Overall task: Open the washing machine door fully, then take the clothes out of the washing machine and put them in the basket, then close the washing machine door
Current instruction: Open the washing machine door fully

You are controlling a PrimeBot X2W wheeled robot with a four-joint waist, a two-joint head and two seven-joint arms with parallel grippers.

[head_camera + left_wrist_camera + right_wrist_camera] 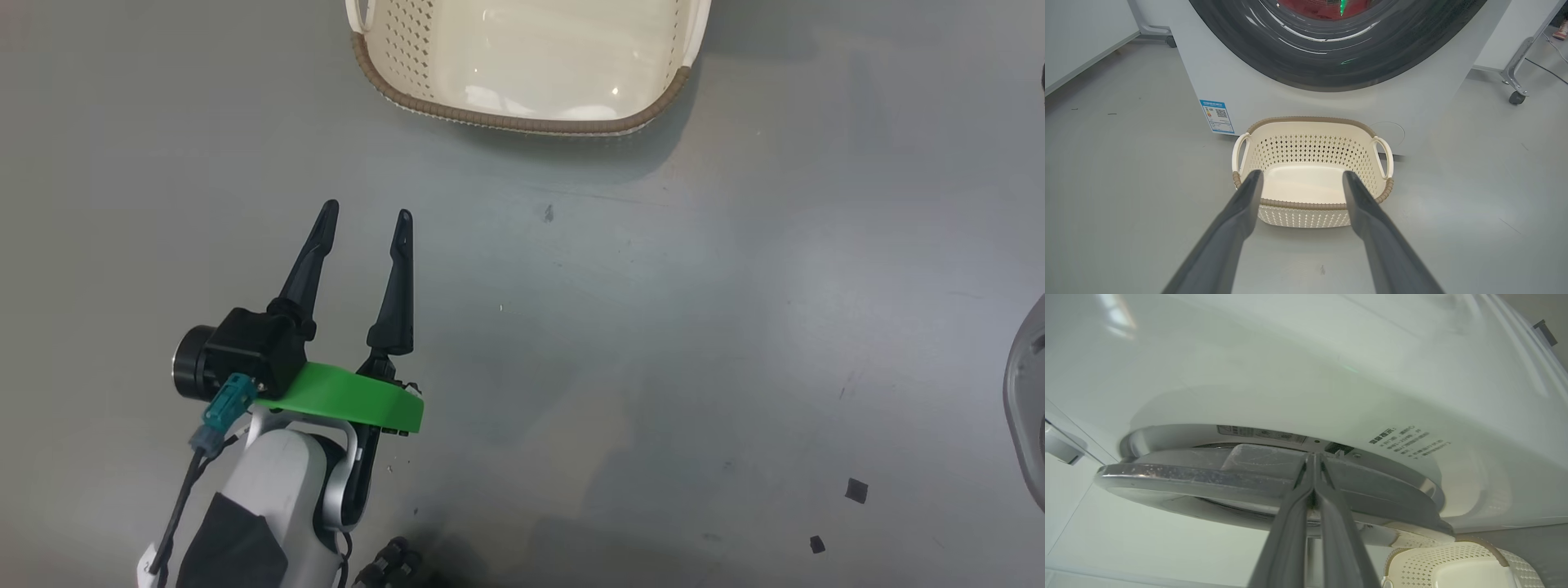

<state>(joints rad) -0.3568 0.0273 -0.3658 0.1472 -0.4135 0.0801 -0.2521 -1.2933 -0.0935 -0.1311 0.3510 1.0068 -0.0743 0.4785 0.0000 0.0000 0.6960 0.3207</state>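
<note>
Washing machine door (1274,486) shows in the right wrist view as a wide grey edge with a glossy rim, standing a little off the white front of the washing machine (1306,375). The right gripper (1314,457) has its two fingers pressed together with nothing between them, and the tips lie at the door's edge, at 12 o'clock from the fingers' base. Whether they touch the door I cannot tell. At 5 o'clock in this view a part of the basket (1453,571) shows below the door.

In the left wrist view the left gripper (1300,176) is wide open and holds nothing. Its fingers point toward 12 o'clock at the basket (1310,121), which stands on the grey floor (1126,183) just in front of the washing machine (1241,90). The basket has nothing inside. The black door rim (1331,61) is at 12 o'clock above the basket, and through its glass the red clothes (1323,7) show. A blue label (1217,116) is at 10 o'clock from the basket.

In the head view the left gripper (367,214) hangs over the floor, with the basket (522,121) at 1 o'clock from it, apart.
</note>
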